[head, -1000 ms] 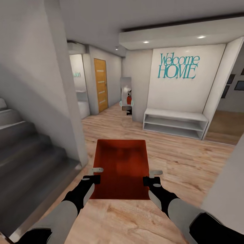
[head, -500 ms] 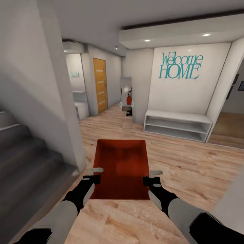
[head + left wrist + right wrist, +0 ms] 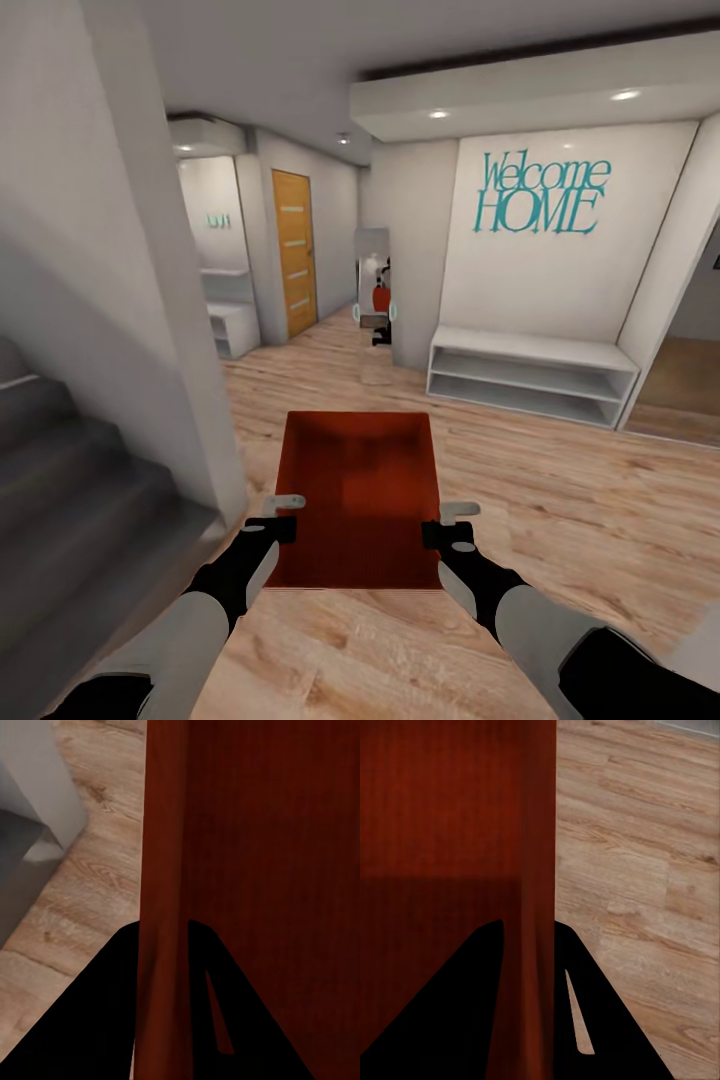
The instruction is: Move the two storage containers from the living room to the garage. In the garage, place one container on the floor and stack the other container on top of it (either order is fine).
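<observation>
While the head view takes in a hallway with wood-plank flooring (image 3: 560, 510), grey stairs (image 3: 70, 480), a yellow door (image 3: 293, 250), a white shelf unit (image 3: 530, 378) and one teal "Welcome HOME" sign (image 3: 540, 193), the wrist views give only close detail. One storage container (image 3: 358, 495), orange-red, is held out level in front of the robot above the planks, between two arms. The left end effector (image 3: 283, 513) is clamped on the container's left wall; the left wrist view shows that thin wall (image 3: 161, 907) running between the two dark fingers (image 3: 90, 1020). The right end effector (image 3: 447, 520) grips the right wall (image 3: 538, 907) the same way, fingers (image 3: 442, 1012) on both sides.
</observation>
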Robot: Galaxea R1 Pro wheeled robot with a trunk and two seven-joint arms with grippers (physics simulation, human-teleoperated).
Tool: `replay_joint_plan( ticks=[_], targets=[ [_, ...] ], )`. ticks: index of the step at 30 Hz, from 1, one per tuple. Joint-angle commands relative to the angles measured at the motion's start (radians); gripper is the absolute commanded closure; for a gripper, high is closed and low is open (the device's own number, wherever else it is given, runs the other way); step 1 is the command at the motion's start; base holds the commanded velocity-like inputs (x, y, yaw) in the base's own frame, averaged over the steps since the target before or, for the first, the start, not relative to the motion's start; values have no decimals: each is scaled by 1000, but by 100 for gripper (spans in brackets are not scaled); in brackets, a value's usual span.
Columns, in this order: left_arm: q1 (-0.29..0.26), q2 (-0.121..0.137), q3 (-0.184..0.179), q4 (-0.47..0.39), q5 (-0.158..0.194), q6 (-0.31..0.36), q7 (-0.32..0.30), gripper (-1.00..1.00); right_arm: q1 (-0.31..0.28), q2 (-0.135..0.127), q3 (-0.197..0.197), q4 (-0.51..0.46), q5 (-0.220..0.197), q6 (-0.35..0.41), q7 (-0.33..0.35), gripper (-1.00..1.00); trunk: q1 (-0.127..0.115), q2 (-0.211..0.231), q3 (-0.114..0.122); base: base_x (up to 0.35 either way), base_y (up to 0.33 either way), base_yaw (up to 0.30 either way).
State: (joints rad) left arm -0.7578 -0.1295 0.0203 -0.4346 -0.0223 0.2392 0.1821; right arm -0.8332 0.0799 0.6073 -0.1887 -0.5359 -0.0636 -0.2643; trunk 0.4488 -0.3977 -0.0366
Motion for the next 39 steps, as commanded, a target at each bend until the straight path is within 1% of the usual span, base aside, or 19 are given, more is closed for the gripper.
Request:
replay_joint_plan(
  ticks=[1,17,39],
  targets=[
    [0,1,-5,16,-2,6,7,100,-2,0,-6,-3,4,-33,0,100,1,-2,-2,322,0,0],
    [0,1,-5,16,-2,6,7,100,-2,0,-6,-3,4,-33,0,100,1,-2,-2,322,0,-10],
    [0,1,-5,16,-2,6,7,100,-2,0,-6,-3,4,-32,0,100,1,-2,-2,322,0,-176]
  ],
)
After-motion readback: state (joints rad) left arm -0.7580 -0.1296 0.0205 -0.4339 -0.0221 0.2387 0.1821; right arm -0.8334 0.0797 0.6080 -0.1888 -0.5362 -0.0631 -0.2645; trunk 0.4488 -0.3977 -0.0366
